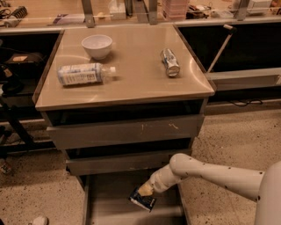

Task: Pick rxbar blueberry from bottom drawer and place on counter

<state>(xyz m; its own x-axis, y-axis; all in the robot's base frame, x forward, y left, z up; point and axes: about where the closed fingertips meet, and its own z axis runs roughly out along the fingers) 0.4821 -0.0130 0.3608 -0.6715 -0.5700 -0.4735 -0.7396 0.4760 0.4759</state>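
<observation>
The rxbar blueberry (142,201) is a small dark wrapper with pale print, tilted and held well above the floor of the open bottom drawer (109,197). My gripper (145,192) reaches down into the drawer from the right on its white arm and is shut on the bar's upper end. The counter (131,83) is the tan glossy top of the grey cabinet above, with bare room in its front middle.
On the counter lie a white bowl (97,45) at the back left, a plastic bottle (83,74) on its side at the left, and a silver can (170,62) on its side at the right. Two shut grey drawers (127,132) overhang the bottom drawer. A cluttered shelf (131,11) runs behind.
</observation>
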